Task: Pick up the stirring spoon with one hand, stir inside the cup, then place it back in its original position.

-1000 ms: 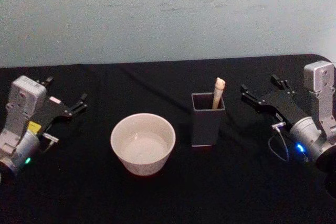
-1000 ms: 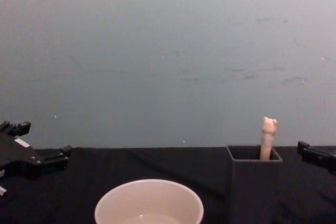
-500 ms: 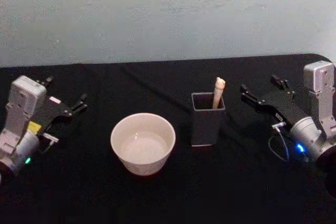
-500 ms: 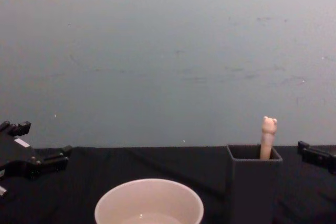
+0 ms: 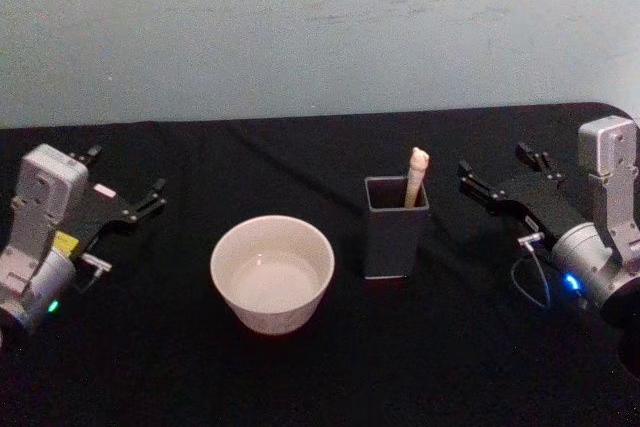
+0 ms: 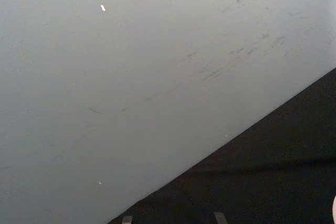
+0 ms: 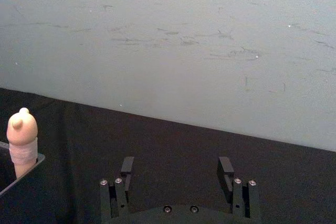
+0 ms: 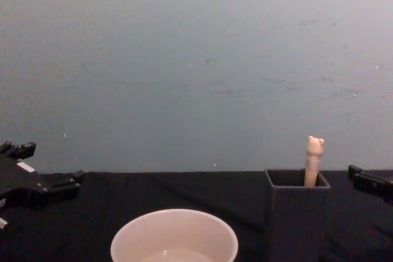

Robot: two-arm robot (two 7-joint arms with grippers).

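The stirring spoon [image 5: 416, 176] stands in a dark grey square holder [image 5: 396, 232] right of centre on the table, with just its beige bear-topped handle [image 8: 314, 160] sticking out. The spoon's bowl is hidden inside the holder. Left of the holder sits the wide cream-white cup [image 5: 272, 272]. My right gripper [image 5: 497, 162] hovers open to the right of the holder, apart from it, and in the right wrist view its fingers [image 7: 126, 170] are spread, with the spoon handle [image 7: 22, 139] off to one side. My left gripper [image 5: 127, 173] hovers open at the table's left, well away from the cup.
A black cloth covers the table [image 5: 450, 367], and a pale wall [image 5: 320, 27] rises right behind its far edge. A thin cable [image 5: 528, 277] loops by the right wrist.
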